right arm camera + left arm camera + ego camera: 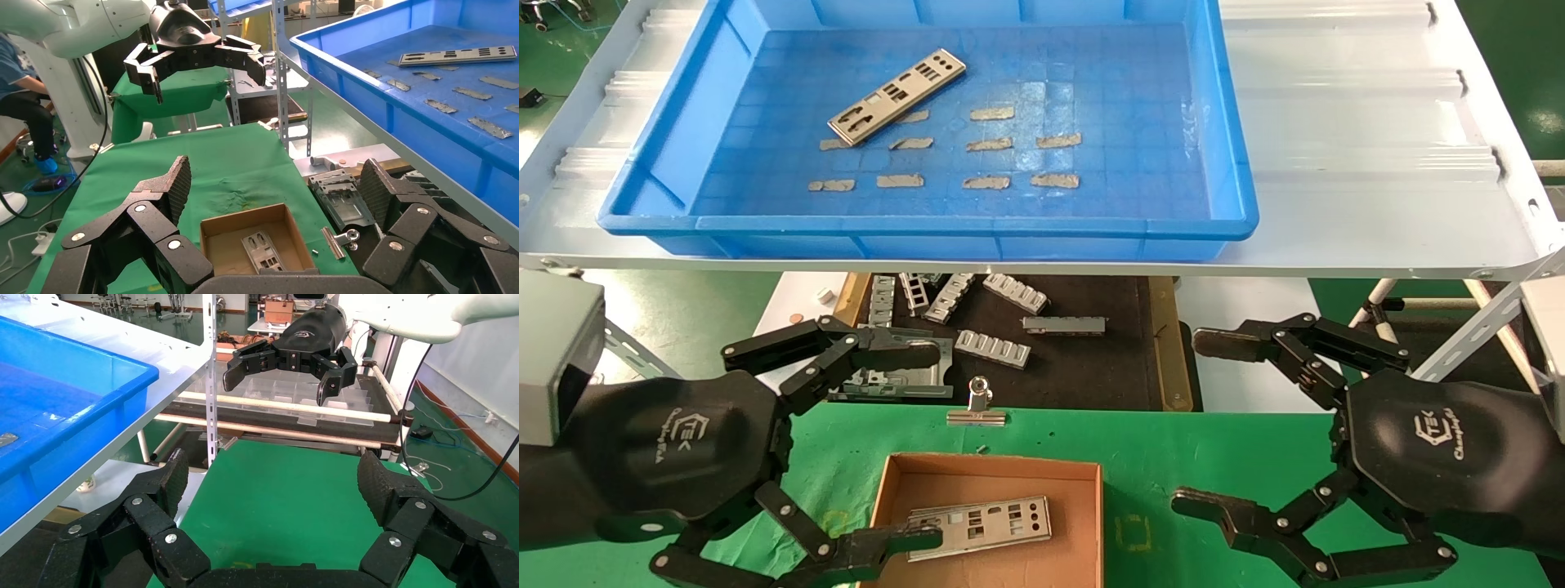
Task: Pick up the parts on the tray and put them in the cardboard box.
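While one part (897,96) lies in the tray (928,224) — left gripper (911,445) gapes below.

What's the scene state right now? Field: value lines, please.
tray: blue tray on the white shelf
part in tray: one plate, far-left area, lying flat
tape strips: several tan tape strips on the tray floor
cardboard box: cardboard box on the green mat, one boxed plate flat inside
left gripper: left gripper open, empty, hanging near the box
right gripper: right gripper open, empty, beside the box
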Controlling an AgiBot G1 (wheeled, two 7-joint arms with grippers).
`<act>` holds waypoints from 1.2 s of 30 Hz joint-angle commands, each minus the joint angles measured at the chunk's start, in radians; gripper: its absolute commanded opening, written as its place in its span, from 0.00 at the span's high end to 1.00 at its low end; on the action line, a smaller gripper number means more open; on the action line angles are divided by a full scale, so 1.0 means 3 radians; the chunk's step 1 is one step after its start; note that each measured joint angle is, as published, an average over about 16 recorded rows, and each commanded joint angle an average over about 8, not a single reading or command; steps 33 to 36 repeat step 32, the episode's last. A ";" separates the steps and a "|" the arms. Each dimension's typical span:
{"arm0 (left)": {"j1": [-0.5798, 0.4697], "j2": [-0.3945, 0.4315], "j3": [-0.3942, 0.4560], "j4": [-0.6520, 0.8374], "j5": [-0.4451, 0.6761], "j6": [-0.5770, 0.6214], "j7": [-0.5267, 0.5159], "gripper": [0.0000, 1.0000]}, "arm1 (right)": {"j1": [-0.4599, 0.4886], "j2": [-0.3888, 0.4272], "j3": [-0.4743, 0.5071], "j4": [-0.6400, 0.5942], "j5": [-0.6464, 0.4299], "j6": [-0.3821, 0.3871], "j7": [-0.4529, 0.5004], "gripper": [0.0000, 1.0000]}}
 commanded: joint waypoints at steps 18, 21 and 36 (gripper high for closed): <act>0.0000 0.0000 0.0000 0.0000 0.0000 0.0000 0.0000 0.00 | 0.0000 0.0000 0.0000 0.0000 0.0000 0.0000 0.0000 0.00; 0.0000 0.0000 0.0000 0.0000 0.0000 0.0000 0.0000 0.00 | 0.0000 0.0000 0.0000 0.0000 0.0000 0.0000 0.0000 0.00; 0.0000 0.0000 0.0000 0.0000 0.0000 0.0000 0.0000 0.00 | 0.0000 0.0000 0.0000 0.0000 0.0000 0.0000 0.0000 0.00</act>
